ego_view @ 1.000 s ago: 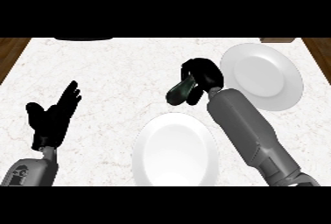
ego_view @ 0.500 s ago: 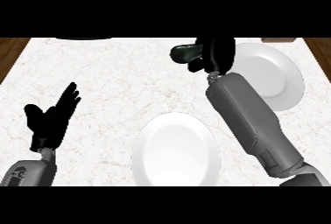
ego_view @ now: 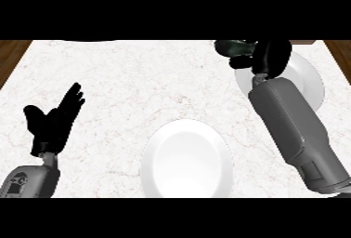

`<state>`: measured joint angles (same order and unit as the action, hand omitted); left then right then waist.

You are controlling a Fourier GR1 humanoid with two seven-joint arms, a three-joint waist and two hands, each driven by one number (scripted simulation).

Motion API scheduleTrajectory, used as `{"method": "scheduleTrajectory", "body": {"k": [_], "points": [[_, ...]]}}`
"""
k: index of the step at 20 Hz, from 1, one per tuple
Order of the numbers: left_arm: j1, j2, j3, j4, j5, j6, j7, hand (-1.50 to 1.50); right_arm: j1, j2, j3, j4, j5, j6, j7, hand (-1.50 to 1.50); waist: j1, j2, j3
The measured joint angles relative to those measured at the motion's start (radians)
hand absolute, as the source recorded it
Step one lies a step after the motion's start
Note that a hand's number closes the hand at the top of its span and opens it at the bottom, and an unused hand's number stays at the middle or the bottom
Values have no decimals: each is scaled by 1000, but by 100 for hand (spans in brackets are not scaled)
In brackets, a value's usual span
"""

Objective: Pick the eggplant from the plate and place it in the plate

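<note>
My right hand (ego_view: 271,55) is curled round the dark eggplant (ego_view: 233,47), which pokes out to the hand's left at the far edge of the counter. Hand and eggplant hang over the far left rim of the far white plate (ego_view: 310,83), partly hidden by my grey forearm. A second white plate (ego_view: 186,160) lies bare near the front centre. My left hand (ego_view: 55,122) rests open at the left, fingers up.
The marble counter ends in brown wood at the far left (ego_view: 12,56) and far right (ego_view: 339,51) corners. A dark object (ego_view: 89,41) lies along the back edge.
My right arm has stretched farther away, carrying the eggplant from above the near plate up to the far plate's left rim. The left hand has stayed still.
</note>
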<state>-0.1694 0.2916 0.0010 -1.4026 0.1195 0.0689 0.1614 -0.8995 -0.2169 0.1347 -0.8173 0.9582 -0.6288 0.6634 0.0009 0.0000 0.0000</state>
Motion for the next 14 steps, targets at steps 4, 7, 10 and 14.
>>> {"method": "scheduleTrajectory", "body": {"k": [4, 7, 10, 14], "points": [[2, -4, 2, -9, -7, -6, 9, 0, 32, -59, -71, 54, -56, -23, -102, 150, 6, 2, 0], [-1, -15, 4, -3, -14, -9, 4, 0, 49, -101, -106, 87, -82, 1, -154, 150, 6, 2, 0], [-10, -18, 4, -4, -18, -13, 9, 0, 58, -133, -135, 156, -114, 41, -219, 150, 10, 4, 0], [-11, -27, 7, -10, -20, -8, 12, 0, 68, -160, -205, 227, -212, 118, -321, -150, 13, 6, 1]]}}
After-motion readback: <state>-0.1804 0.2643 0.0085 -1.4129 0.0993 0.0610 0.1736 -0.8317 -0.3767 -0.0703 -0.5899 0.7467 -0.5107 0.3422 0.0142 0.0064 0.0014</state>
